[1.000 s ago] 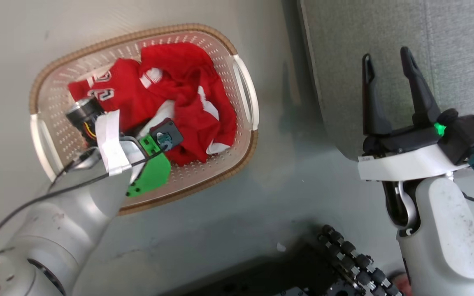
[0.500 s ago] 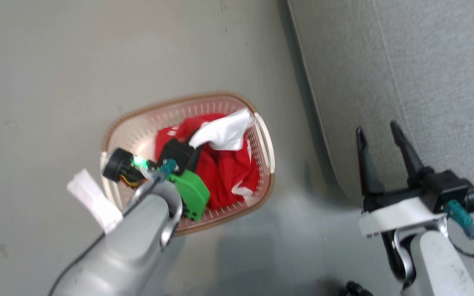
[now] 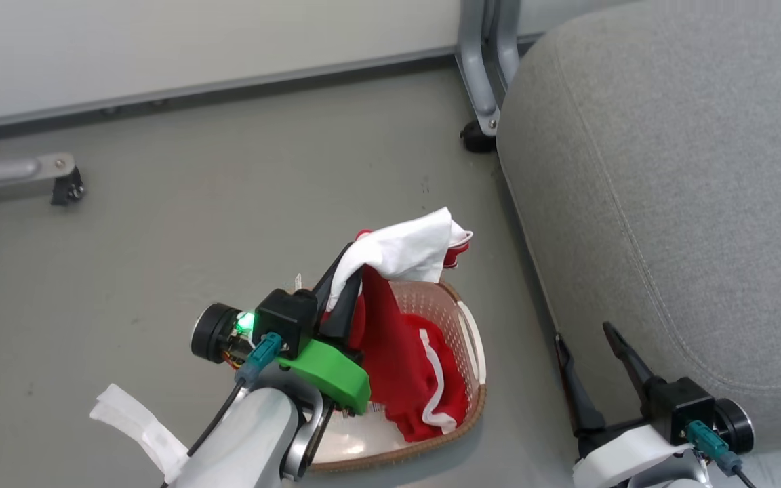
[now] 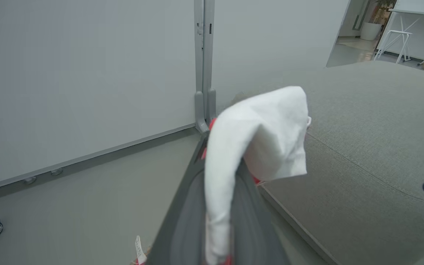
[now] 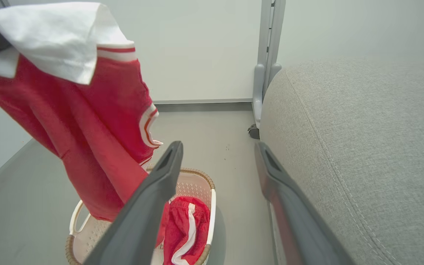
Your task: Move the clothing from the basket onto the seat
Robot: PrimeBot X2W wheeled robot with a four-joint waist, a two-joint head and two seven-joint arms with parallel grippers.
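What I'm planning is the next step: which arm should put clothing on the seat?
Left: the left fingers are shut on clothing held above the basket, beside the seat; the right fingers are open, empty.

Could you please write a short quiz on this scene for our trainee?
1. True or false: the left gripper is shut on the hanging red-and-white fabric garment.
2. Fill in: beside the grey upholstered seat, the right gripper stands ____.
3. The red fabric piece with a white stripe lies: A in the cream perforated plastic basket; B on the seat; C on the floor.
Key: 1 true; 2 open; 3 A.
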